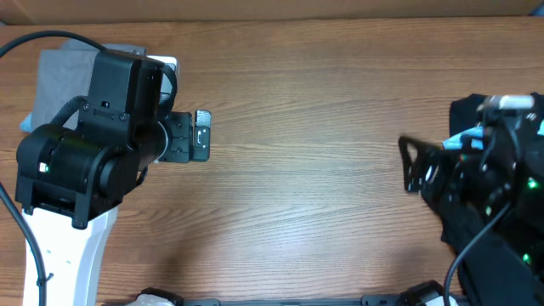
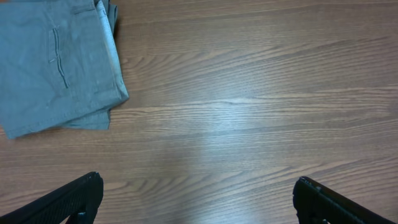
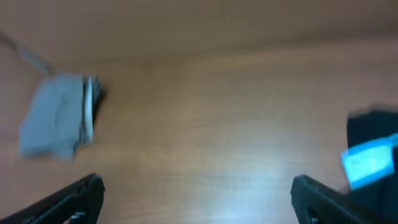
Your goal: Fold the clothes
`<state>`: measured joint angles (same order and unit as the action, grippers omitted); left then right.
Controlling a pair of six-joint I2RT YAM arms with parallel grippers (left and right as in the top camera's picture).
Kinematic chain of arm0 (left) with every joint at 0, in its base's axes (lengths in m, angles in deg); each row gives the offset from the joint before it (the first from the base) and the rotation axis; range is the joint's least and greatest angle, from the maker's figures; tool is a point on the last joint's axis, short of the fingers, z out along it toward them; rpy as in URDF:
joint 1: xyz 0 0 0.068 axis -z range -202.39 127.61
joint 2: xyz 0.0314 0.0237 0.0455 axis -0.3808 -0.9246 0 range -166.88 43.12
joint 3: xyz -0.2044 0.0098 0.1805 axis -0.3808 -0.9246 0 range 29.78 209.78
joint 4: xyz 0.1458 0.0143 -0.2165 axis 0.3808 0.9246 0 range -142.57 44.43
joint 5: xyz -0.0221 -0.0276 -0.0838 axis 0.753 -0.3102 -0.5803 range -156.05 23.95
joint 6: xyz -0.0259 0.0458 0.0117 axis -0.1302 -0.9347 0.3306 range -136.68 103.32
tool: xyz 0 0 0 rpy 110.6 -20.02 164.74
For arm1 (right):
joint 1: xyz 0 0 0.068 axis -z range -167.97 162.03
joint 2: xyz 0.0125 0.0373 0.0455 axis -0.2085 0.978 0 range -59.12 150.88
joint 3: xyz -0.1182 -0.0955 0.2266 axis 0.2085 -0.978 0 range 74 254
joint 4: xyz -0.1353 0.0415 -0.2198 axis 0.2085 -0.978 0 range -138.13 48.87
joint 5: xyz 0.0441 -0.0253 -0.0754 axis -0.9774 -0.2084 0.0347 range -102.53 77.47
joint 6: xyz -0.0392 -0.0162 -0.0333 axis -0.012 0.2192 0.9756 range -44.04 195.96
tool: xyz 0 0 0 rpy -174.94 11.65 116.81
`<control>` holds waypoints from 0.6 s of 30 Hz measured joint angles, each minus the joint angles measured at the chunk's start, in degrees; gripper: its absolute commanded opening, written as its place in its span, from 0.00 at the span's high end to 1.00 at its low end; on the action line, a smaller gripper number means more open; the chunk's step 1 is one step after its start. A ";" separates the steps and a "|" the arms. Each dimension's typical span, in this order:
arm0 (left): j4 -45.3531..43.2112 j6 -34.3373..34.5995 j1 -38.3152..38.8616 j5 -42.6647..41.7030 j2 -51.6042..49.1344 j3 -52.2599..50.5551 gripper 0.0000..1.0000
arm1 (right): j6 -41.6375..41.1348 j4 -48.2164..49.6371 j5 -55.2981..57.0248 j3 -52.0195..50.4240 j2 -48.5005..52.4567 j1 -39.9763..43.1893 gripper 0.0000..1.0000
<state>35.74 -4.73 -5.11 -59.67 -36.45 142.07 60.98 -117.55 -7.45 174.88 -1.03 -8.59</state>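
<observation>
wooden table (image 1: 323, 170), overhead view, one arm at each side. left arm (image 1: 85, 161) stands over the far left corner and partly covers the folded grey-khaki shorts (image 2: 56, 68), which lie flat there, pocket seam up. black garments (image 1: 469, 115) lie at the right edge beneath the right arm (image 1: 484, 187), with a light-blue piece (image 3: 368, 163) against them. left gripper (image 2: 198, 186) and right gripper (image 3: 197, 186): jaws spread wide, grasping nothing, above bare wood.

Brown wood-grain table (image 1: 323, 170)

One folded pair of grey shorts (image 2: 56, 68), one black heap (image 1: 464, 115), one light-blue piece (image 3: 368, 163).
</observation>
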 measured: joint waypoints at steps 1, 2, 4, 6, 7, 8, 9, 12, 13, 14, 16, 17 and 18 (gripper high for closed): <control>0.00 0.00 0.00 0.00 0.00 0.00 0.00 | 0.02 3.08 0.55 -1.25 -0.44 0.02 0.00; 0.00 0.00 0.00 0.07 0.00 -0.04 0.00 | 0.04 7.13 1.14 -3.17 -1.18 0.11 0.00; 0.00 0.00 0.00 0.13 0.00 -0.09 0.00 | -0.02 12.07 1.49 -6.45 -2.45 0.61 0.00; -0.02 0.00 0.00 0.17 0.00 -0.11 0.00 | 0.04 17.46 1.88 -11.58 -4.61 1.86 0.00; 0.00 0.00 0.00 0.20 -0.02 -0.11 0.00 | 0.04 19.56 1.97 -14.10 -5.68 2.56 0.00; -0.02 0.00 0.00 0.20 0.00 -0.13 0.00 | 0.02 22.14 1.97 -17.18 -7.06 3.39 0.00; 0.02 0.00 0.00 0.31 0.00 -0.17 0.00 | 0.00 25.24 1.90 -21.46 -9.03 4.46 0.00; 0.00 0.00 0.00 0.37 -0.02 -0.20 0.00 | 0.04 31.04 1.29 -32.06 -13.77 6.49 0.00; -0.02 0.00 0.00 0.35 -0.02 -0.20 0.00 | 0.04 33.59 0.98 -35.80 -15.45 6.99 0.00; 0.00 0.00 0.00 0.35 -0.02 -0.20 0.00 | 0.02 36.20 0.33 -39.65 -17.31 7.41 0.00; 0.00 0.02 0.00 0.37 -0.07 -0.22 0.00 | 0.02 40.83 -1.11 -47.36 -21.09 8.00 0.00; 0.00 0.00 0.00 0.37 -0.07 -0.22 0.00 | 0.02 42.66 -1.79 -51.12 -23.19 8.26 0.00; 0.00 0.02 0.00 0.35 -0.07 -0.22 0.00 | 0.04 44.11 -2.60 -55.28 -25.75 8.55 0.00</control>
<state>35.74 -4.71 -5.11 -59.32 -36.52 141.85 61.02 -73.44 -10.05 119.61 -26.78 -0.04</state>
